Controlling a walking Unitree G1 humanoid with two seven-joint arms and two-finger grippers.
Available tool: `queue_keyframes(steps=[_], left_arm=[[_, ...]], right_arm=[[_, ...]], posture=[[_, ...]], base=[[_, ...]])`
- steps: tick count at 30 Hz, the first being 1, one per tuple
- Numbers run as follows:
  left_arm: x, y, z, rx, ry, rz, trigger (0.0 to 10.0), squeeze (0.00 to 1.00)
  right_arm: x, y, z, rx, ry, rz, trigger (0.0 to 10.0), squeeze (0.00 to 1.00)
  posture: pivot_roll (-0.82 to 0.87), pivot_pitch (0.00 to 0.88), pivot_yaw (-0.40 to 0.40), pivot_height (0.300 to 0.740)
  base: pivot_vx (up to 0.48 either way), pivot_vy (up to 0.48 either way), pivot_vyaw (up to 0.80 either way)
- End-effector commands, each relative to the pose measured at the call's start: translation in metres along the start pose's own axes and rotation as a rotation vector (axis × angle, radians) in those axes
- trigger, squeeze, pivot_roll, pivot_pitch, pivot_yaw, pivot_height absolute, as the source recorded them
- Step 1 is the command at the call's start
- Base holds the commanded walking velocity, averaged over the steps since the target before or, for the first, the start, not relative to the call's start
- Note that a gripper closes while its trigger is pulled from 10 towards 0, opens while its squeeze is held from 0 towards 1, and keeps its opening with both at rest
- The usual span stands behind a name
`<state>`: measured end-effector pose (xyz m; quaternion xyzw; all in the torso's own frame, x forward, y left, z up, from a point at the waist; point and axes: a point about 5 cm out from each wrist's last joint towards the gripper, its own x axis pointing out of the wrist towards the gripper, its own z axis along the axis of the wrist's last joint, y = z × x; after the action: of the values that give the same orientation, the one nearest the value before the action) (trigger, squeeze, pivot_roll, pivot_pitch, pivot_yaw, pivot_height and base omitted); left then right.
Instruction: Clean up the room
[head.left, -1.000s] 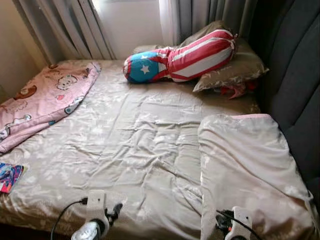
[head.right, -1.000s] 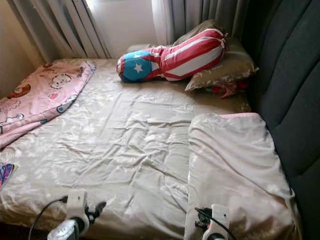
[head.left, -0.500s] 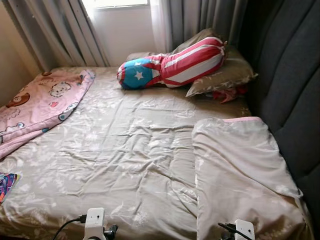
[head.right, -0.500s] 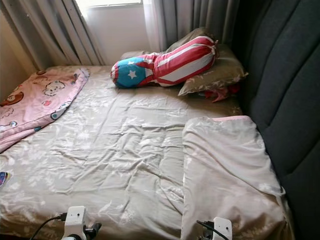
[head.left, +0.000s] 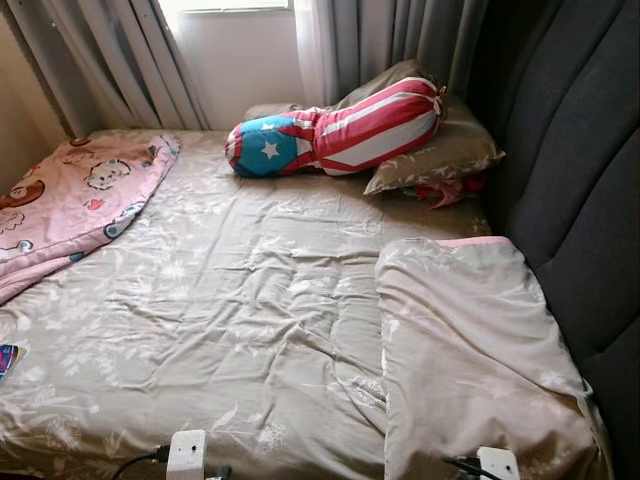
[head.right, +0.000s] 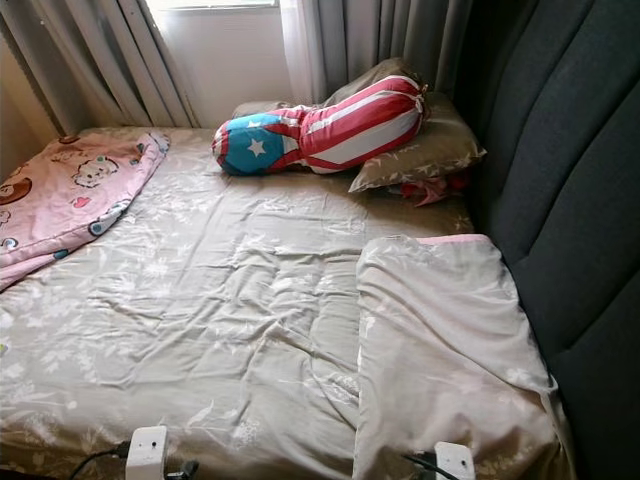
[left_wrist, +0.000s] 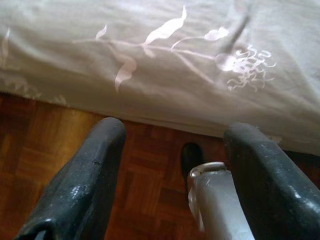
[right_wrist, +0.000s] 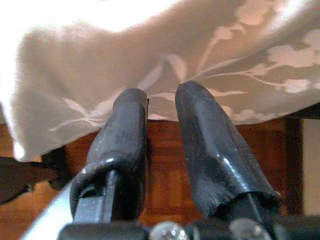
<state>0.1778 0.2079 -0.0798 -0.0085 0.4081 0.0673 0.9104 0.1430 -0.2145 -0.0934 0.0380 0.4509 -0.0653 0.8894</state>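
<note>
Both arms are held low at the near edge of the bed (head.left: 250, 300), only their white wrist housings being seen at the bottom of the head views. In the left wrist view, the left gripper (left_wrist: 172, 150) is seen with its two black fingers (left_wrist: 85, 180) spread wide apart and nothing held between them; it is pointed at the parquet floor (left_wrist: 145, 180) just below the hanging hem of the floral bedsheet (left_wrist: 165, 60). In the right wrist view, the right gripper (right_wrist: 161, 125) is seen with its fingers nearly together, a narrow gap being left, and nothing is gripped; its tips are placed just before the drooping edge of the sheet.

On the mattress, a folded beige duvet (head.left: 470, 360) is laid along the right side beside the dark padded headboard (head.left: 580, 180). A pink cartoon blanket (head.left: 70, 210) is draped over the left edge. At the far end, a flag-patterned bolster (head.left: 340, 132) is rested on a beige pillow (head.left: 445, 155), under grey curtains (head.left: 400, 40). The wide middle of the bed is left wrinkled and open between blanket and duvet.
</note>
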Motion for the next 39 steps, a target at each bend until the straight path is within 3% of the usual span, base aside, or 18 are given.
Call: queue_keyframes(steps=[1,8,22,24,27,32,35,36,39], left_arm=[[-0.002,0.006,-0.005,-0.02,0.016,0.028,10.0,0.0],[-0.002,0.01,-0.006,-0.022,0.017,0.039,10.0,0.0],[-0.002,0.014,-0.005,-0.019,0.016,0.045,10.0,0.0],[-0.003,0.014,-0.005,-0.02,0.017,0.045,10.0,0.0],[-0.003,0.015,-0.007,-0.021,0.021,0.048,10.0,0.0],[-0.004,0.017,-0.01,-0.023,0.031,0.051,10.0,0.0],[-0.004,0.018,-0.011,-0.022,0.036,0.052,10.0,0.0],[-0.005,0.018,-0.012,-0.02,0.039,0.051,10.0,0.0],[-0.005,0.018,-0.012,-0.021,0.041,0.051,10.0,0.0]], right_arm=[[-0.004,-0.006,-0.013,0.006,0.042,-0.002,10.0,0.0],[-0.011,-0.02,-0.026,0.015,0.066,-0.02,10.0,0.0],[-0.016,-0.011,-0.044,0.035,0.101,-0.012,10.0,0.0],[-0.02,-0.012,-0.052,0.034,0.108,-0.012,10.0,0.0],[-0.031,-0.019,-0.069,-0.038,0.113,0.007,10.0,0.0],[-0.04,-0.027,-0.082,0.033,0.133,-0.018,10.0,0.0],[-0.044,-0.028,-0.088,-0.003,0.15,-0.016,10.0,0.0],[-0.023,-0.002,-0.058,-0.013,0.093,0.013,10.0,0.0],[-0.005,0.023,-0.022,-0.016,0.036,0.033,10.0,0.0]], posture=[[-0.07,0.0,0.011,0.74],[-0.07,0.0,0.019,0.74],[-0.06,0.0,0.026,0.74],[-0.06,0.0,0.025,0.74],[-0.06,0.0,0.025,0.74],[-0.05,0.0,0.027,0.74],[-0.05,0.0,0.028,0.74],[-0.05,0.0,0.028,0.74],[-0.05,0.0,0.029,0.74]], base=[[0.0,0.0,0.0],[0.0,0.0,0.0],[0.0,0.0,0.0],[0.0,0.0,0.0],[0.0,0.0,0.53],[0.0,0.209,0.48],[0.0,0.409,0.0],[0.0,0.405,0.0],[0.0,0.389,0.0]])
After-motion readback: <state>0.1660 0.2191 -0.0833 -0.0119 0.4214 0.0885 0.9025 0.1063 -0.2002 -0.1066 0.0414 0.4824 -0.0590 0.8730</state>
